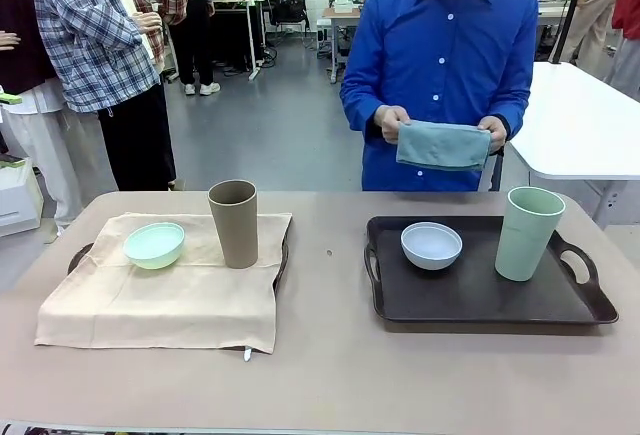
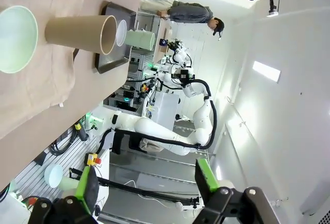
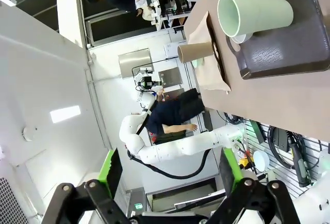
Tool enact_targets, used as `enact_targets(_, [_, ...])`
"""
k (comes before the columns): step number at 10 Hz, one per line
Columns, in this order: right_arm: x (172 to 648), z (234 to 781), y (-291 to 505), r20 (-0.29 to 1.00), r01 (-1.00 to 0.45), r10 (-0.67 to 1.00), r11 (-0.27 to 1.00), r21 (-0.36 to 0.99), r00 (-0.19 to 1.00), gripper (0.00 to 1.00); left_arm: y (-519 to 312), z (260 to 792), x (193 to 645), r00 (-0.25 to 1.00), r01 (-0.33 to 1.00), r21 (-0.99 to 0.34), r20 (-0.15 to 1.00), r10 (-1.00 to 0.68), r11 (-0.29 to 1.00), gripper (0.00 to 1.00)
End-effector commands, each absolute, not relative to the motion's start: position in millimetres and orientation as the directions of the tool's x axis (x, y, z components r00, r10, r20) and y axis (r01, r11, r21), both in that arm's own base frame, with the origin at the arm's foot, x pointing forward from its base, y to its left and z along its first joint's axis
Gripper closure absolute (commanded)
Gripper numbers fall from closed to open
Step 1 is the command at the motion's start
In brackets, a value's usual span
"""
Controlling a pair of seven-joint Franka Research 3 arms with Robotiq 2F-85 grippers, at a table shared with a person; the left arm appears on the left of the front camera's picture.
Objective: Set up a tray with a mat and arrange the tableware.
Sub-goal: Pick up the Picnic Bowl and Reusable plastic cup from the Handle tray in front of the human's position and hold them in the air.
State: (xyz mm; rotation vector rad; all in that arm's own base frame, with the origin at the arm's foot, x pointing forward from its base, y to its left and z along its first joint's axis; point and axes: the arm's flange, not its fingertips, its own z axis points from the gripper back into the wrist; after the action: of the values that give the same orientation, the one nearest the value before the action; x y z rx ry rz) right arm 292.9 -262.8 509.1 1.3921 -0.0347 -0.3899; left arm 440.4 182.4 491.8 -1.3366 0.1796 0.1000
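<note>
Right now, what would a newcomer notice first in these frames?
Two trays sit side by side on the table. The left tray is draped with a beige mat carrying a mint-green bowl and a tan-brown cup. The bare dark tray on the right holds a white bowl and a pale-green cup. Across the table, a person in a blue shirt holds a folded teal cloth.

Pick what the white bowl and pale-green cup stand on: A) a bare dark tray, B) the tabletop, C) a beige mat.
A: the white bowl and pale-green cup sit directly on the dark tray, with no mat under them.
</note>
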Motion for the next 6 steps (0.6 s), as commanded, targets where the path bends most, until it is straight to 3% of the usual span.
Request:
enact_targets(1, [293.6,509.7,-263.0,-0.203,0.244,-0.288,0.113,0.963,0.936,0.00,184.1,493.4,439.8,0.981,-0.180,-0.956,-0.191,-0.026,0.231,0.00])
enact_targets(6, [293.6,509.7,-263.0,-0.203,0.244,-0.288,0.113,0.963,0.936,0.00,184.1,493.4,439.8,0.981,-0.180,-0.956,-0.191,-0.026,0.231,0.00])
